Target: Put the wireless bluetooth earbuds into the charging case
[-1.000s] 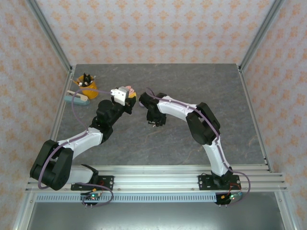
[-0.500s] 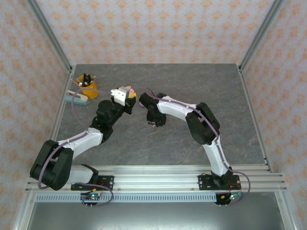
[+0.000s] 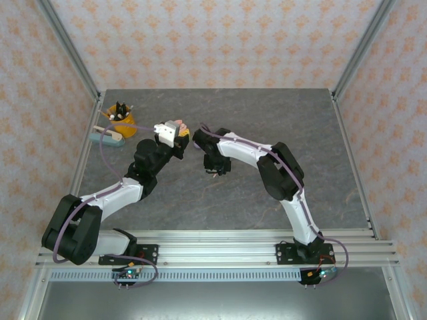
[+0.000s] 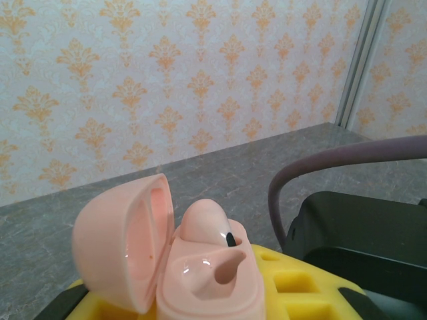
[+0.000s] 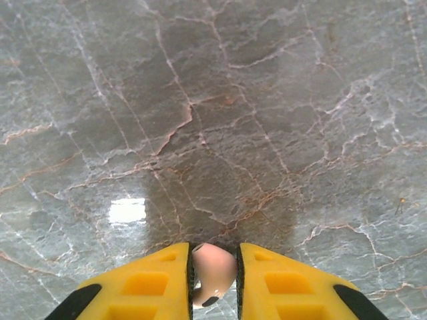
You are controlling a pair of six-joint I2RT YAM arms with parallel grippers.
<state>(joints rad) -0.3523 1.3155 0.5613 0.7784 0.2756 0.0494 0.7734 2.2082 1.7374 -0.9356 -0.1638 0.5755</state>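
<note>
My left gripper (image 3: pixel 172 131) is raised over the table's back left and is shut on a salmon-pink charging case (image 4: pixel 200 283), which sits between its yellow fingers (image 4: pixel 300 287). The case's lid (image 4: pixel 123 240) is swung open to the left. One pink earbud (image 4: pixel 203 223) sits in the far socket; the near socket (image 4: pixel 227 267) is empty. My right gripper (image 5: pixel 213 270) points down at the marble table (image 5: pixel 220 120) and is shut on another pink earbud (image 5: pixel 215 267), pinched between its yellow fingers (image 5: pixel 150 287). In the top view the right gripper (image 3: pixel 212 171) hangs just right of the case (image 3: pixel 175 125).
A yellow cup (image 3: pixel 121 116) with dark items and a pale teal object (image 3: pixel 107 137) lie at the table's back left corner. The right arm's black body (image 4: pixel 360 240) and purple cable (image 4: pixel 320 163) are close beside the case. Frame posts stand at the back corners.
The right wrist has stayed in place. The left arm and the case have stayed still.
</note>
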